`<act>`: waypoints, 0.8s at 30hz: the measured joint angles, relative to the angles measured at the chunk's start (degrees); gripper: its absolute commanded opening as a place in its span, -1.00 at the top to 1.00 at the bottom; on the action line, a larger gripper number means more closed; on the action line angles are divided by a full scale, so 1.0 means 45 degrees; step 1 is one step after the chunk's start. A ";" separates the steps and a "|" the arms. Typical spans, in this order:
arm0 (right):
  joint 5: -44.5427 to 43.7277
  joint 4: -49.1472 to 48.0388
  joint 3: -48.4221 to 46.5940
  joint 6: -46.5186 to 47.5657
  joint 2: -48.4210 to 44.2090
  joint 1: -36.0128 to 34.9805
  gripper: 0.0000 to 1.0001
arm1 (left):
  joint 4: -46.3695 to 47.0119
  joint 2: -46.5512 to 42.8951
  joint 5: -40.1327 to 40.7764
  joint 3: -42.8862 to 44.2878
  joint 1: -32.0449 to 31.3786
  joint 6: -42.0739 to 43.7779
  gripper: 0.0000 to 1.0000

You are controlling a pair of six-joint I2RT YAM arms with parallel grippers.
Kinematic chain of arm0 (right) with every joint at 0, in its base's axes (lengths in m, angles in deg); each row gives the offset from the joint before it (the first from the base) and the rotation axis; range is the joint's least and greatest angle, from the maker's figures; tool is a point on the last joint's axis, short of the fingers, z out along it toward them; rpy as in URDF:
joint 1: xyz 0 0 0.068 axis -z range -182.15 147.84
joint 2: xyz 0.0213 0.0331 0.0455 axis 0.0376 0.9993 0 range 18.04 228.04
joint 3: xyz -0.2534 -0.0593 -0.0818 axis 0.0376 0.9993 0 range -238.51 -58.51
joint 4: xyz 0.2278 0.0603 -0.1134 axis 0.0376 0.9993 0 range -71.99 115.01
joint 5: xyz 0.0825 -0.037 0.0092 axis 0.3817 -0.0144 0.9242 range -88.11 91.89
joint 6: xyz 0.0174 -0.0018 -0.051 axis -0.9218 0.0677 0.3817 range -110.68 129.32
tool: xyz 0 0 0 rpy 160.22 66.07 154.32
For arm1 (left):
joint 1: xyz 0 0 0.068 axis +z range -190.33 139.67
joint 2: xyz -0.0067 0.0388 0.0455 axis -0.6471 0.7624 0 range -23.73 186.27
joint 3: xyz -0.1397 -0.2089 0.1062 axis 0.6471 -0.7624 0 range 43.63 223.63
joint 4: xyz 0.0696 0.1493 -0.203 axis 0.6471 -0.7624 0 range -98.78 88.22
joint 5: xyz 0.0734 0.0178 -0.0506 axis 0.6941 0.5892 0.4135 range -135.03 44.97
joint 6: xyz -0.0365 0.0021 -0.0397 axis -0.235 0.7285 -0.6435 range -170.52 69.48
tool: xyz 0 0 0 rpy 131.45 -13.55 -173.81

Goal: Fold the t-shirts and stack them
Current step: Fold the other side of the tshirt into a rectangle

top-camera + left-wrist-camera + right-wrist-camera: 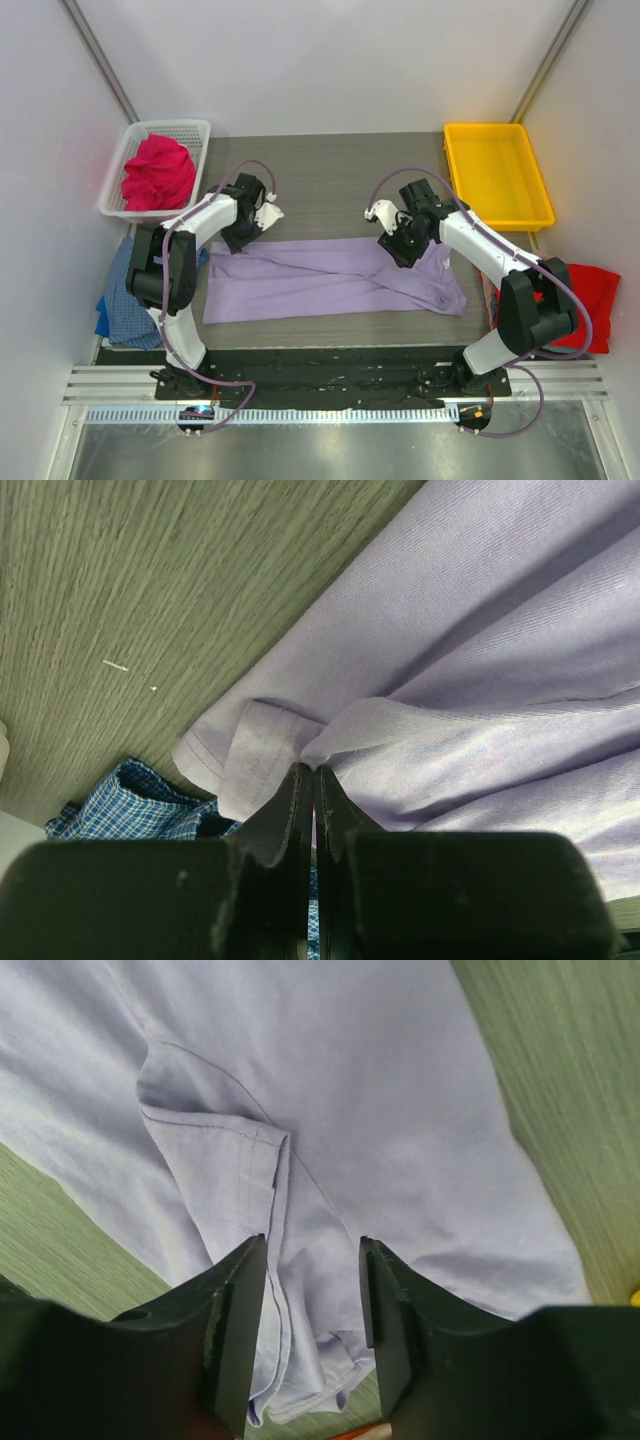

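A lavender t-shirt (330, 280) lies mid-way on the table (330, 165), long axis running 9 to 3 o'clock. The left gripper (314, 772) pinches its 9 o'clock edge; the right gripper (312, 1260) straddles its 3 o'clock end, fingers apart.

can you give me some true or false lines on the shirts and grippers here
1. The left gripper is shut on the lavender shirt's edge. True.
2. The right gripper is clamped shut. False: its jaws stand open with lavender cloth between them.
3. The pink shirt lies in the yellow tray. False: it is in the white basket.
4. The red shirt lies on the right arm's side. True.
5. The blue checked shirt is stacked on the lavender shirt. False: it lies beside it on the left.
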 measured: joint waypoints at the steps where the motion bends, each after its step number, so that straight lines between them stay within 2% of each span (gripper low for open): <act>1: 0.0000 0.0010 0.0068 -0.0015 0.0029 0.0000 0.07 | 0.0000 0.0000 0.0000 0.0000 0.0000 0.0000 0.91; 16: -0.0087 0.0117 0.1069 -0.0015 0.0063 -0.0287 0.15 | 0.0005 0.0000 0.0000 0.0000 0.0000 0.0005 0.91; 24: -0.0131 0.0078 0.1409 -0.0005 0.0063 -0.0291 0.30 | 0.0029 0.0000 0.0000 -0.0092 0.0000 0.0000 0.91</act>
